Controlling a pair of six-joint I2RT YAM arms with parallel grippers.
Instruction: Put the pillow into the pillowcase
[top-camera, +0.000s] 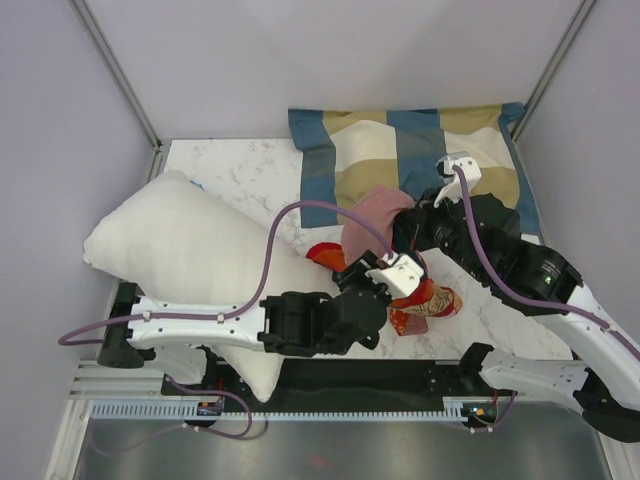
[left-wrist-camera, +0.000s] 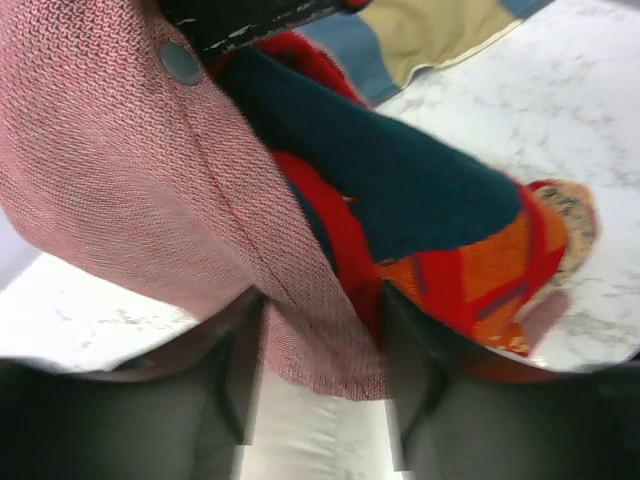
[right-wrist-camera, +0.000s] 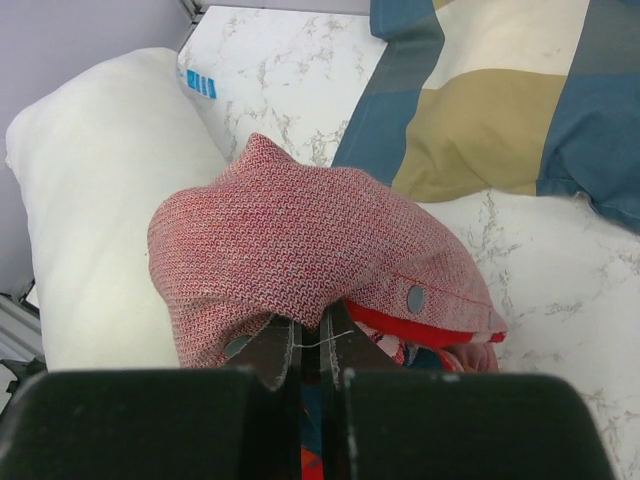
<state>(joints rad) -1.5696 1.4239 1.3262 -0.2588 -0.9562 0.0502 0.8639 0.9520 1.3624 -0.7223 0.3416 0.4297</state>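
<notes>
Pillowcase (right-wrist-camera: 300, 240) woven pink, pillow (right-wrist-camera: 90, 200) plump, seemingly soft

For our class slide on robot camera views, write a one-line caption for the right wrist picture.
Right gripper pinches the pillowcase, pink side up, between white pillow and checked cloth.

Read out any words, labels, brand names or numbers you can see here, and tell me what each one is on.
Nothing here can be read.
Small blue tag at the edge of the plump white fabric pillow: pale marks, too small to read.
Red printed fabric pillowcase: cartoon shapes only, no lettering visible.
Blue, tan and cream checked cloth: no writing.
</notes>
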